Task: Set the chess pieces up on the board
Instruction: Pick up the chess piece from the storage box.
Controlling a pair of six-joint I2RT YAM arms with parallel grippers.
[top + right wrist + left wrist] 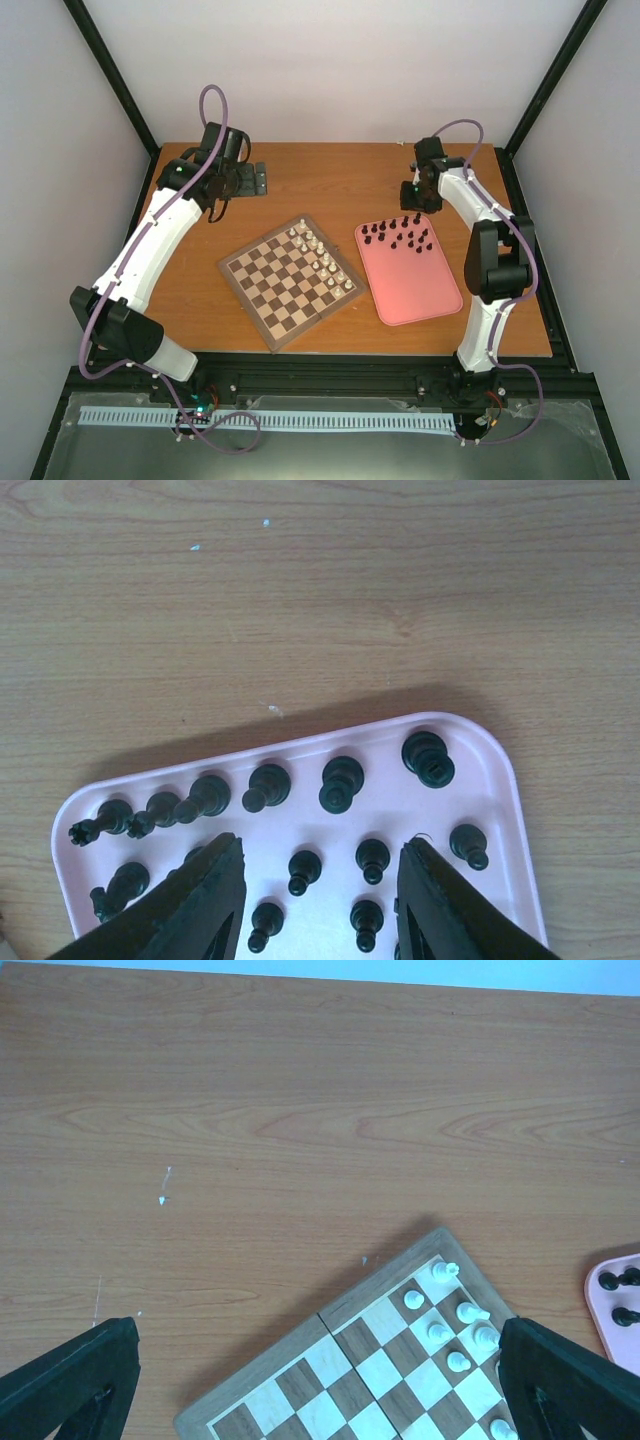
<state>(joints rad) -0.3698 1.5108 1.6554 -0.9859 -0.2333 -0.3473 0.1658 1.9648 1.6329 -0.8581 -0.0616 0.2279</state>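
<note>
Your right gripper (318, 855) hovers over the pink tray (480, 742), fingers apart and empty, bracketing pawns among the black chess pieces (341, 783) standing in it, likely lining up a pick. Your left gripper (316, 1325), fingers wide and empty, hangs well left of the tray, past the board (300, 1385), out of the way.

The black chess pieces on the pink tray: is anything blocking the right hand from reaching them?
Nothing visible does. The right hand hangs open directly above the black chess pieces on the pink tray, with only air between. Toward the board, the white pieces line the edge nearest the tray, so lifting over them seems likely.
</note>
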